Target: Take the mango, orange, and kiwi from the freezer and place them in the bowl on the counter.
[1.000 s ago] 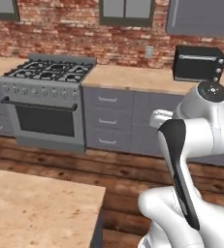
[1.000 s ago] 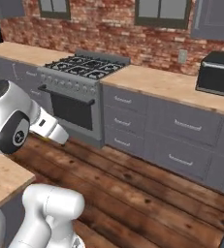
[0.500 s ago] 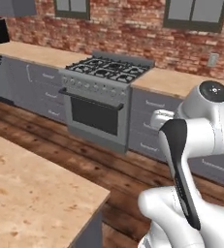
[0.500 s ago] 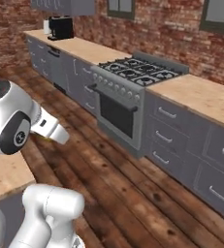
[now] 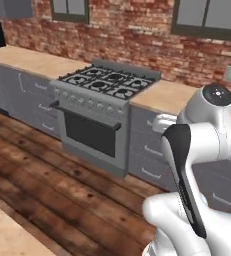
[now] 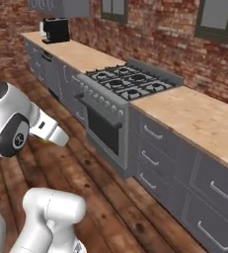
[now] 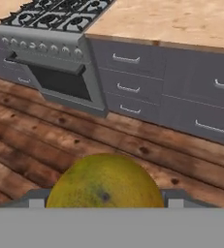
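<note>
Pincer (image 7: 105,206) is clenching around the mango (image 7: 105,183), a yellow-green rounded fruit sitting between the finger tips at the bottom of the hand view. It is hanging over open wooden floor (image 7: 45,140), well apart from the cabinets. Ahead, the table (image 6: 194,116) is running along the brick wall (image 5: 137,35), its front edge over grey drawers (image 7: 133,72). Stove (image 5: 99,107) is sitting in the table run, oven door facing the floor. Coffee machine (image 6: 55,30) is standing at the table's far end. Wide free floor is lying between arm (image 5: 202,150) and cabinets.
</note>
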{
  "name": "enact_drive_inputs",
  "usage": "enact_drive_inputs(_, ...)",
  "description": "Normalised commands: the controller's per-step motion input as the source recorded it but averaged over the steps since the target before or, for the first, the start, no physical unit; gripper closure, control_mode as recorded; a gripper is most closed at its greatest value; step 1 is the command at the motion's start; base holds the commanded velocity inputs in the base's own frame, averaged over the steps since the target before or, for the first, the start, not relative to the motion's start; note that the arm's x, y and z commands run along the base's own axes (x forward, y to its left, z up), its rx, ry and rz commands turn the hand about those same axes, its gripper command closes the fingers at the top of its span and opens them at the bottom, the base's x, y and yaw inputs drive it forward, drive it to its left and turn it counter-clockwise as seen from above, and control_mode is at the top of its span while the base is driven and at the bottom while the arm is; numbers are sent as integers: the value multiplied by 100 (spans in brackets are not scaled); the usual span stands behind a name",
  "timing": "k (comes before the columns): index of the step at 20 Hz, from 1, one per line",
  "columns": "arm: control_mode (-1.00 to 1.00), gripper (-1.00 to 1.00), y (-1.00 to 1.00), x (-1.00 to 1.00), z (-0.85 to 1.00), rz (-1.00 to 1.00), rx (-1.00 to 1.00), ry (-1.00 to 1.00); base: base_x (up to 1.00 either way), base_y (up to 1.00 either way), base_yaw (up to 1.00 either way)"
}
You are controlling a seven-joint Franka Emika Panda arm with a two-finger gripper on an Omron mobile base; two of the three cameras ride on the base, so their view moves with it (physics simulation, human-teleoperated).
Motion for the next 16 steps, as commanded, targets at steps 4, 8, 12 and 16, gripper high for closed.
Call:
enact_drive_inputs(4, 100, 100, 0, 0, 0, 0, 0, 0, 82, -13, 54)
enact_drive_inputs(8, 100, 100, 0, 0, 0, 0, 0, 0, 70, 0, 76)
enact_drive_inputs(12, 100, 100, 0, 0, 0, 0, 0, 0, 82, 0, 72)
enact_drive_inputs(16, 100, 100, 0, 0, 0, 0, 0, 0, 100, -2, 65)
